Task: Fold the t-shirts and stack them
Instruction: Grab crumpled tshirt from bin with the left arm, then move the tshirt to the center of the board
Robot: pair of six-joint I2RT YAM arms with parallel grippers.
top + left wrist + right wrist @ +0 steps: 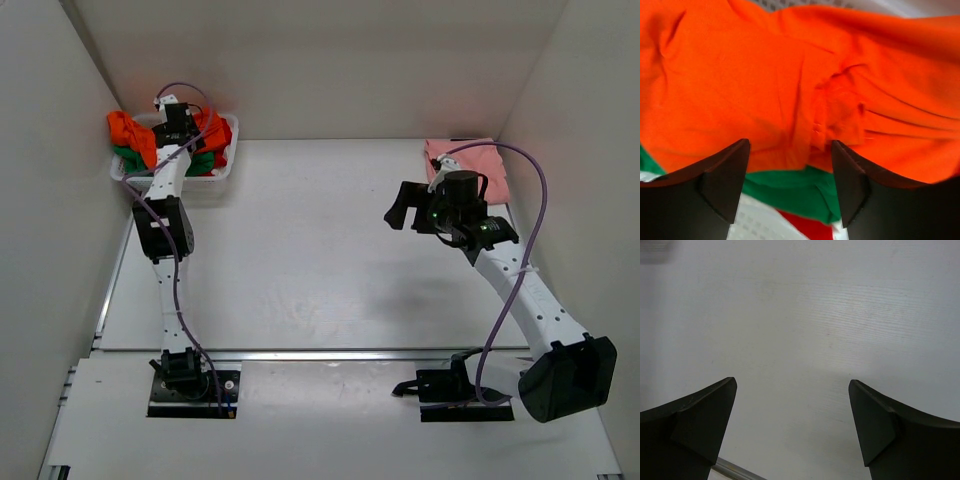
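jaws of the left gripper (790, 145) stand apart, empty, over the orange t-shirt (765, 75) in the basket (232, 150). lower onto one raised fold; pinch only orange cloth, not the green t-shirt (790, 187) beneath. right gripper (792, 385) hangs spread, empty; pink t-shirt (475, 165) lies far right.

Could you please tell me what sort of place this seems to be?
Likely a robotics test cell: a table walled by plain panels, left arm and right arm bolted at its edge, a basket of t-shirts.
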